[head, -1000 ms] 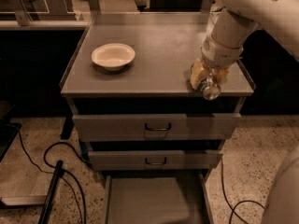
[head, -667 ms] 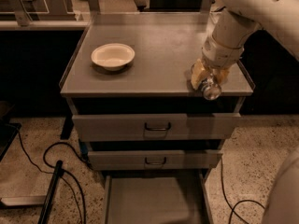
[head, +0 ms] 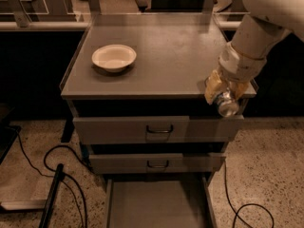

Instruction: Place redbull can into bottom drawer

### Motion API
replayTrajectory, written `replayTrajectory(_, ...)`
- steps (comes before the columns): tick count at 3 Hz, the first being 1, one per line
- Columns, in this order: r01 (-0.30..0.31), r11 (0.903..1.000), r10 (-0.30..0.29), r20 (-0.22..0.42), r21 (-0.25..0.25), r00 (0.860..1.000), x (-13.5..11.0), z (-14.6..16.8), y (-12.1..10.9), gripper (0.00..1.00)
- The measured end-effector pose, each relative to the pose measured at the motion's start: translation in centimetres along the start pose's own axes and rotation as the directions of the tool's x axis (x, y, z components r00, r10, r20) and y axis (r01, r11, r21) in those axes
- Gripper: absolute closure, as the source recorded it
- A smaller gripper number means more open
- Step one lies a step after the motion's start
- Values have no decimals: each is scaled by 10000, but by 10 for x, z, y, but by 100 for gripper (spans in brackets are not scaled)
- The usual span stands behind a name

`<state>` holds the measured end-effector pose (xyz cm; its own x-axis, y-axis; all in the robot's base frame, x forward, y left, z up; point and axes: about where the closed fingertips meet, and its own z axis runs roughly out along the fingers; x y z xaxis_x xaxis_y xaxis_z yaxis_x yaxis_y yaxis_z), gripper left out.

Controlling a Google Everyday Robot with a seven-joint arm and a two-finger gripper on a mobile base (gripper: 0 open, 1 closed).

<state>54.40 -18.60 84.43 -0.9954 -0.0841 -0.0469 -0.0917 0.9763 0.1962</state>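
My gripper (head: 223, 93) hangs at the front right corner of the grey cabinet top (head: 161, 56), shut on the redbull can (head: 227, 104). The can lies tilted in the yellowish fingers (head: 212, 85), its shiny round end pointing toward the camera, just past the cabinet's front edge. The bottom drawer (head: 156, 203) is pulled out at the foot of the cabinet, a wide shallow tray with a bare flat floor. It lies well below and to the left of the can.
A white bowl (head: 114, 57) sits on the left of the cabinet top. Two upper drawers with dark handles (head: 159, 128) are shut. Black cables (head: 52, 158) loop on the speckled floor at left, another cable (head: 247, 208) at right.
The gripper with the can has shifted slightly forward and right, so the can now hangs over the cabinet's front edge.
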Motion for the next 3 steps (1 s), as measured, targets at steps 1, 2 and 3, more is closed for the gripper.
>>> replayTrajectory(1, -341, 9988, 321, -580, -343, 9978, 48, 8, -2, 100)
replayTrajectory(2, -341, 9988, 321, -580, -343, 9978, 48, 8, -2, 100)
replayTrajectory(3, -427, 9976, 375, -943, -543, 9948, 56, 21, -2, 100)
